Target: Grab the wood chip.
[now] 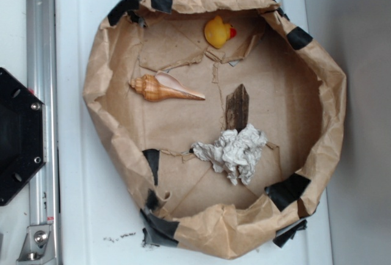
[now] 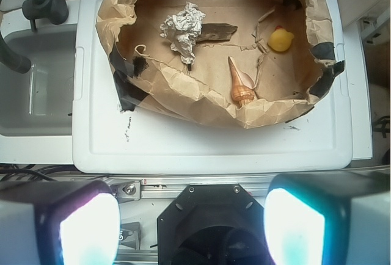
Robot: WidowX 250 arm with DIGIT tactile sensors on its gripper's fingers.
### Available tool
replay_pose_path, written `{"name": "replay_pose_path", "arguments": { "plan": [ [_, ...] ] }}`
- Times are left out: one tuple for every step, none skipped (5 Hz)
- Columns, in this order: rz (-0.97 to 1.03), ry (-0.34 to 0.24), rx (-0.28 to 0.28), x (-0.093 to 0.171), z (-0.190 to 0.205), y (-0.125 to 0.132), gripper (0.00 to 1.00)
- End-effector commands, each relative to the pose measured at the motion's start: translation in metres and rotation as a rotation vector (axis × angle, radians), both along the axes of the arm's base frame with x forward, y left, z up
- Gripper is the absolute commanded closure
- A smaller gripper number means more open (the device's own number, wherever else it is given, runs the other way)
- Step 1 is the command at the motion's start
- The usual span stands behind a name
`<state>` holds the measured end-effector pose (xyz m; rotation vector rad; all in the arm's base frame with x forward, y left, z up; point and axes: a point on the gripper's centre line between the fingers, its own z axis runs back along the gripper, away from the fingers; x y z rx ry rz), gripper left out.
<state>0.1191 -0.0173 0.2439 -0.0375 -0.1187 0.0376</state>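
The tool (image 2: 192,228) shows only in the wrist view, its two glowing pads spread wide with nothing between them, hanging well back from the crumpled brown paper nest (image 1: 98,82) over the black base at the near edge of the white table (image 2: 208,149). So, by my reading, the grab has not begun: the whole approach, descent and closing are left. Inside the nest, the flat dark brown wood chip (image 1: 237,107) lies near the middle, its lower end touching or tucked just under the crumpled white paper wad (image 1: 235,152). The tan spiral seashell (image 1: 164,88) lies apart toward the nest's left side, and the yellow rubber duck (image 1: 219,32) sits near the nest's far wall. The nest's raised taped rim must be cleared; the chip's upper end and sides look free
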Motion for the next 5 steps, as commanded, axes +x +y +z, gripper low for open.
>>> {"name": "replay_pose_path", "arguments": {
  "plan": [
    [0.0,0.0,0.0,0.0,0.0,0.0,0.0],
    [0.251,0.073,-0.026,0.05,-0.044,0.025,0.0],
    [0.354,0.019,0.01,0.099,-0.066,0.036,0.0],
    [0.601,-0.053,-0.062,0.144,-0.089,0.044,0.0],
    [0.851,-0.062,-0.142,0.179,-0.104,0.052,0.0]
  ]
}}
